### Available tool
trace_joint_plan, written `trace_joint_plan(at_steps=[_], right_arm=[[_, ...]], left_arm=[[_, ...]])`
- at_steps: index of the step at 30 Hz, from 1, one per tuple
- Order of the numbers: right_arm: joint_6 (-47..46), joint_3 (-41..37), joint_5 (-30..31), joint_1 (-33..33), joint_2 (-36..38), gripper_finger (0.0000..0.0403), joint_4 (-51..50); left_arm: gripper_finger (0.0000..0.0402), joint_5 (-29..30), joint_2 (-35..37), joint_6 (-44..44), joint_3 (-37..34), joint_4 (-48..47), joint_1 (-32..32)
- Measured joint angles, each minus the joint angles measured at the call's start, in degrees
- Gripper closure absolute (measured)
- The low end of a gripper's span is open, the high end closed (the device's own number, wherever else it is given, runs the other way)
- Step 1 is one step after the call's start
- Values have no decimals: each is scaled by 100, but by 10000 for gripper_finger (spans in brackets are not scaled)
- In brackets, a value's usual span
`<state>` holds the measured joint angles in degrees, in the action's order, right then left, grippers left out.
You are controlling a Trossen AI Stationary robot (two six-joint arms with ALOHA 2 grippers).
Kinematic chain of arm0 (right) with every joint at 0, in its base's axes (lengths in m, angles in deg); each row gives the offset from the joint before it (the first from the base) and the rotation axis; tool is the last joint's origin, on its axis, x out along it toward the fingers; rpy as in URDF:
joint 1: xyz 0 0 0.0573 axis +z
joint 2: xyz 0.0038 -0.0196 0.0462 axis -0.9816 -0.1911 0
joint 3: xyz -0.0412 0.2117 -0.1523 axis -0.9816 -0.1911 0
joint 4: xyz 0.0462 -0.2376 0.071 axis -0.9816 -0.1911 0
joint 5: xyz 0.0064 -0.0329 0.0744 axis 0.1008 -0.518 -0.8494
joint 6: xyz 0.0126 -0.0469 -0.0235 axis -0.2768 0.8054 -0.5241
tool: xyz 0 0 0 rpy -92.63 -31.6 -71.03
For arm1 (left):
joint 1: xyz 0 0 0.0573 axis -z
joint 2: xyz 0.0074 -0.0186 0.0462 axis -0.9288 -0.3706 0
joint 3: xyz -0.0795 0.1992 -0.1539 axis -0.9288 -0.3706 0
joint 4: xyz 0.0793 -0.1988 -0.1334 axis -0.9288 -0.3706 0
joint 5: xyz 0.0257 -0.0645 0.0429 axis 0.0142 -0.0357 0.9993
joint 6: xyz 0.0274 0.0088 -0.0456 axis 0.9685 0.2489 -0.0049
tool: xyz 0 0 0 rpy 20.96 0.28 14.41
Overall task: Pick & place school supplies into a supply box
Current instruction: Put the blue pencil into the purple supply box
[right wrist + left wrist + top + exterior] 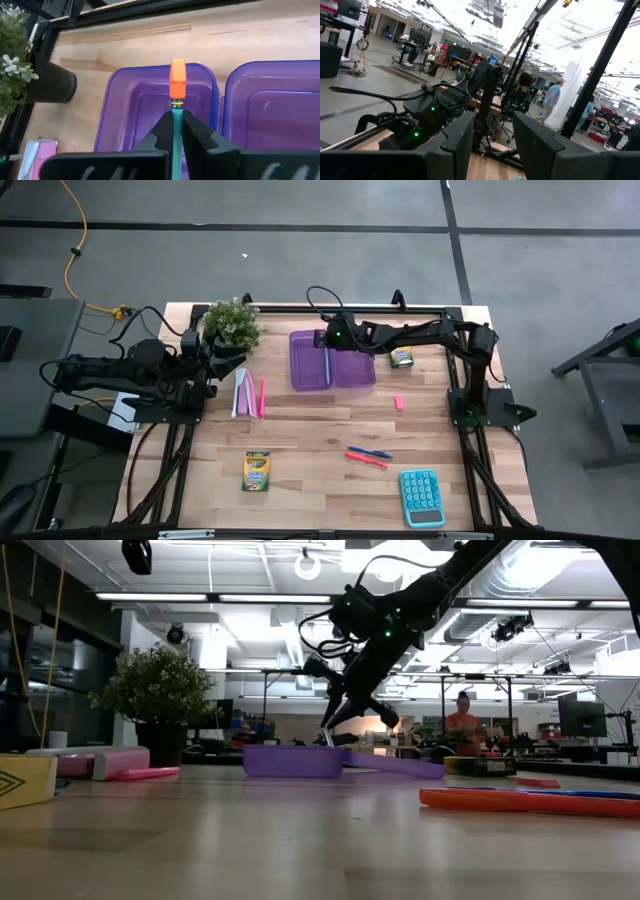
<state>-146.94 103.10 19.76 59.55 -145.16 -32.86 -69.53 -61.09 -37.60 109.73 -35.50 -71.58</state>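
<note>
The supply box (332, 360) is a translucent purple case that lies open on the far middle of the table, also in the low view (295, 761) and the right wrist view (135, 107). My right gripper (334, 340) (345, 723) (176, 132) hovers over its left half, shut on a teal pencil (176, 107) with an orange eraser. One crayon box (257, 472) lies near the near edge and another (402, 357) right of the case. Red and blue pens (368, 457), a pink eraser (399, 402) and a pink marker (262, 397) lie on the wood. My left gripper (226, 358) (492, 145) waits open beside the plant. My right gripper pinches the teal pencil's shaft (176, 116) between its two fingers (200, 137), a little behind the orange eraser end (178, 79). The pencil runs along the fingers, and its eraser end sticks out past the fingertips. It is lifted clear, above the case's left half.
A potted plant (232, 325) stands at the far left, right by my left gripper. A pink-and-white booklet (244, 393) lies beside the pink marker. A teal calculator (422, 497) sits at the near right. Bare wood shows in the table's middle (320, 430).
</note>
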Motion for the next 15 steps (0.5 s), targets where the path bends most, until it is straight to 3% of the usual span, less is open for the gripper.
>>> trace_joint_plan(at_steps=[15], right_arm=[[1,-1,-811,8,-341,392,-151]], left_arm=[[271,15,-2,0,0,0,-2]])
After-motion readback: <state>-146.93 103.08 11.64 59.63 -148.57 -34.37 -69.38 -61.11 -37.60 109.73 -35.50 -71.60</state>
